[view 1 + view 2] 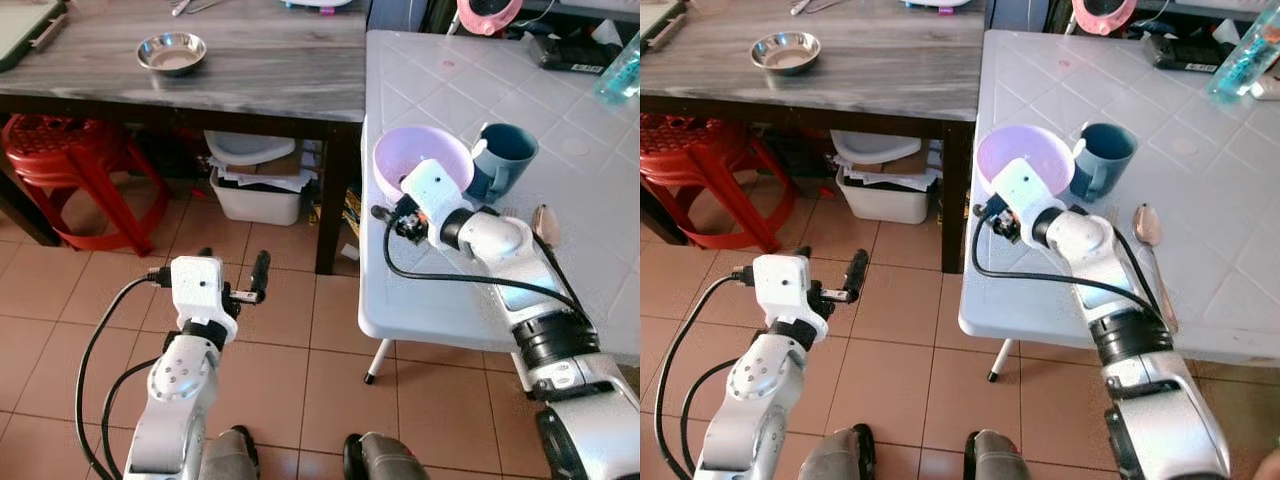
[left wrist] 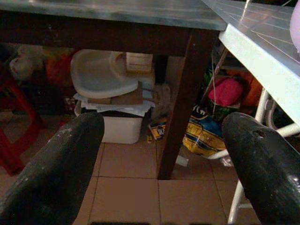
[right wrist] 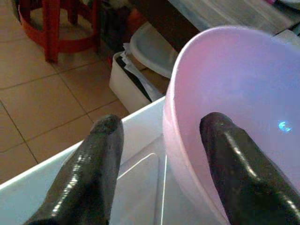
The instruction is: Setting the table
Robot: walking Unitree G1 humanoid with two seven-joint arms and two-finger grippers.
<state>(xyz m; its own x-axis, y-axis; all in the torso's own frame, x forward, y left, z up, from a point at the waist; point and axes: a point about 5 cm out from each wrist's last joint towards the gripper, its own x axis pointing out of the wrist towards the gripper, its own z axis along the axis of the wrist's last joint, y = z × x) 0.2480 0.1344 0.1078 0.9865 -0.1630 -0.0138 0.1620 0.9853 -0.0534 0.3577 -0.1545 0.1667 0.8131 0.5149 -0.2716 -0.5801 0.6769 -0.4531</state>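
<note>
Bowl (image 3: 234, 108) rim sits between right pincer (image 3: 161, 161) fingers, per wrist view.

A home dining corner. A wood-grain tabletop (image 1: 250, 70) with a steel bowl (image 1: 171, 52) stands against a white plastic tabletop (image 1: 590, 210) carrying a pink bowl (image 1: 400, 160), a blue mug (image 1: 505, 155) and a spoon (image 1: 1147, 225). Terracotta floor tiles (image 1: 290, 360), a red plastic stool (image 1: 60, 160) and a white bin (image 1: 258, 195) of clutter under the table mark a lived-in household.
</note>
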